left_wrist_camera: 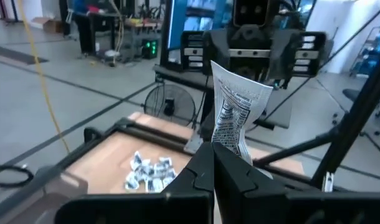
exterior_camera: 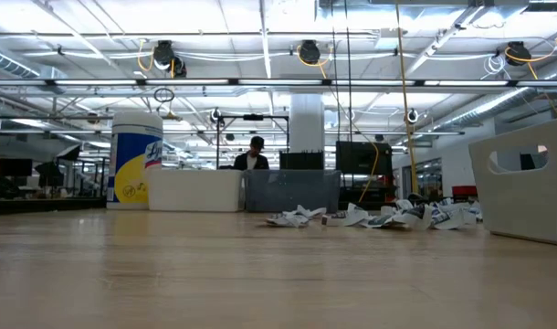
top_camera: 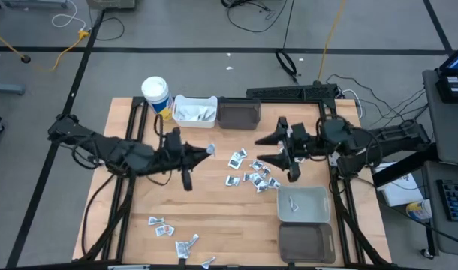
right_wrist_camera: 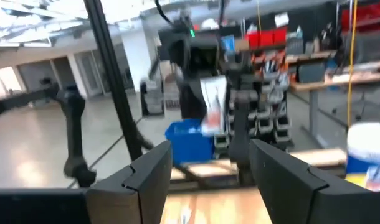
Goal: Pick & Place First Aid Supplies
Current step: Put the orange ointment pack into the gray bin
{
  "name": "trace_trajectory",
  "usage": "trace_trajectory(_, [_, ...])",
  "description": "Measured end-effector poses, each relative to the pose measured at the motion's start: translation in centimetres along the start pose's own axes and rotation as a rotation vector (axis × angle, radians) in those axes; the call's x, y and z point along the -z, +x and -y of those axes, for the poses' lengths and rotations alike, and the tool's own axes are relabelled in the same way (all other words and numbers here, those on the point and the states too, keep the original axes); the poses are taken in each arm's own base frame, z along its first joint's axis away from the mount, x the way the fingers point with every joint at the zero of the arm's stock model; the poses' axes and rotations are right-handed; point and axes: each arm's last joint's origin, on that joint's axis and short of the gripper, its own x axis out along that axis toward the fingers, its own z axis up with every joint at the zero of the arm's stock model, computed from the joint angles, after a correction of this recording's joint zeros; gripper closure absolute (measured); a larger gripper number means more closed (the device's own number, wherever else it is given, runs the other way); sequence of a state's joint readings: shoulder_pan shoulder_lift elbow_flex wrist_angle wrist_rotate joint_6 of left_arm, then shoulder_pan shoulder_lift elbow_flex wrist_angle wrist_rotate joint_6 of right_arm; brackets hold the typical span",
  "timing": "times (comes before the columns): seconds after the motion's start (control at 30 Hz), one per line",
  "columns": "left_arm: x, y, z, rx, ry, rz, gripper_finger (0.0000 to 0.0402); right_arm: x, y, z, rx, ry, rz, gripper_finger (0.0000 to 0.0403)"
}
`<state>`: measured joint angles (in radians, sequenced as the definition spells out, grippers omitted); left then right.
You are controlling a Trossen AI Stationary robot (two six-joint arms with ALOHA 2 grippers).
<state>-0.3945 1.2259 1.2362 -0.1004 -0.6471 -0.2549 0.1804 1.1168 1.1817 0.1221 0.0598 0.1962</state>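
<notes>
Your left end effector (top_camera: 208,150) is clamped on a packet (left_wrist_camera: 235,112) above the wooden tabletop (top_camera: 214,214); right end effector (top_camera: 278,150) apart, packets (top_camera: 251,176) below it, workshop behind.

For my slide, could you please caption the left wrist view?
Left fingers shut on an upright packet, right arm facing.

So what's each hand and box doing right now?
Left hand: shut on a packet, held up off the table.
Right hand: open, holding nothing.
White bin: has packets inside.
Grey bin: one packet inside.
Loose packets: lying in a heap mid-table.
</notes>
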Motion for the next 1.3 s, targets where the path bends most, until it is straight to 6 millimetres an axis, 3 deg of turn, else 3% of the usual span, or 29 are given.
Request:
trace_trajectory(0.1, [-0.7,0.5,-0.4,0.028,-0.002,0.044,0.0401,-1.4,1.1,0.0,0.025,0.005,0.027,0.0188])
trace_trajectory(0.47, [-2.5,2.1,-0.4,0.103,0.041,0.069,0.0401,-2.2,4.9,0.0,0.037,-0.001,0.02,0.0187])
trace_trajectory(0.9, [-3.9,4.7,0.8,0.142,0.104,0.033,0.0401,-2.7,6.1,-0.3,0.02,0.0,0.033,0.0189])
trace_trajectory(1.07, [-3.9,5.0,0.5,0.132,0.103,0.028,0.0402,-2.9,6.1,-0.4,-0.03,0.035,0.044,0.0213])
trace_trajectory(1.3, [-4.0,5.0,0.3,0.127,0.101,0.031,0.0402,-2.9,6.1,-0.5,-0.054,0.05,0.039,0.0281])
